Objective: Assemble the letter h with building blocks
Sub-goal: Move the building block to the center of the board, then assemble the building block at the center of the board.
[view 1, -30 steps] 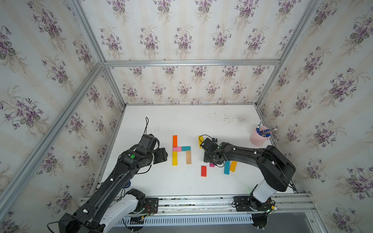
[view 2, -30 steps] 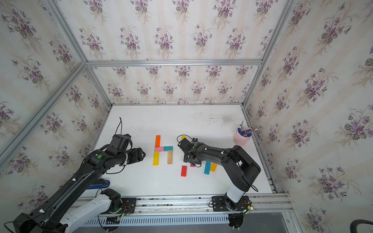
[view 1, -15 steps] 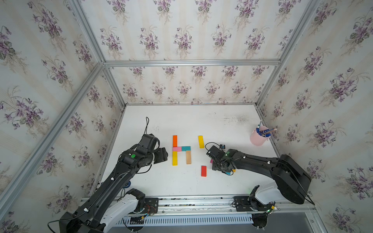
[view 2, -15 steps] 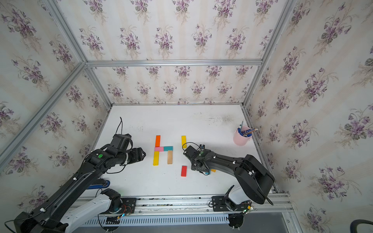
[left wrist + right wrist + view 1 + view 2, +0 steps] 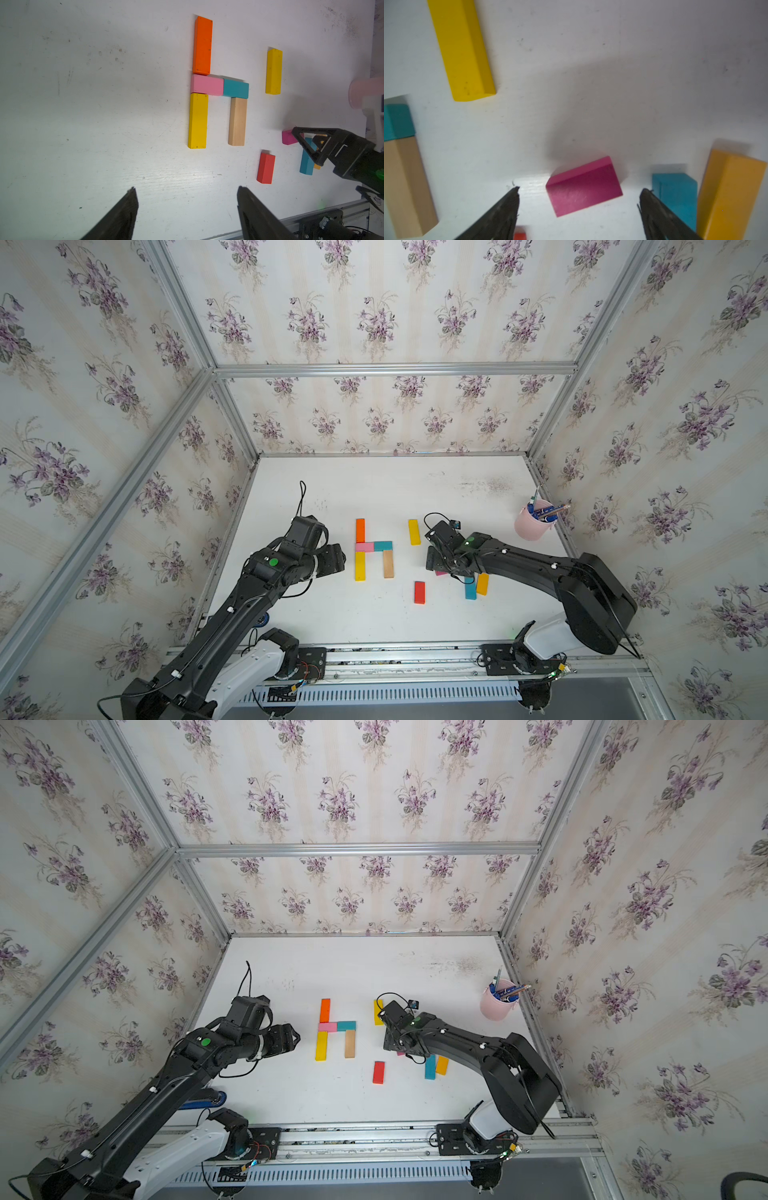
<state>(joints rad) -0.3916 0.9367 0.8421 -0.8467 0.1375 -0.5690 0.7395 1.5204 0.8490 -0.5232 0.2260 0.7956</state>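
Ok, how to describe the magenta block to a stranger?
From the pink pen cup, look toward the right gripper. The magenta block lies flat between its open jaws. It is short and skewed; the blue block beside it is longer.

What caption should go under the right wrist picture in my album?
The open right hand faces a magenta block on the white table, a yellow block beyond it.

Purple-flowered wallpaper, magenta block
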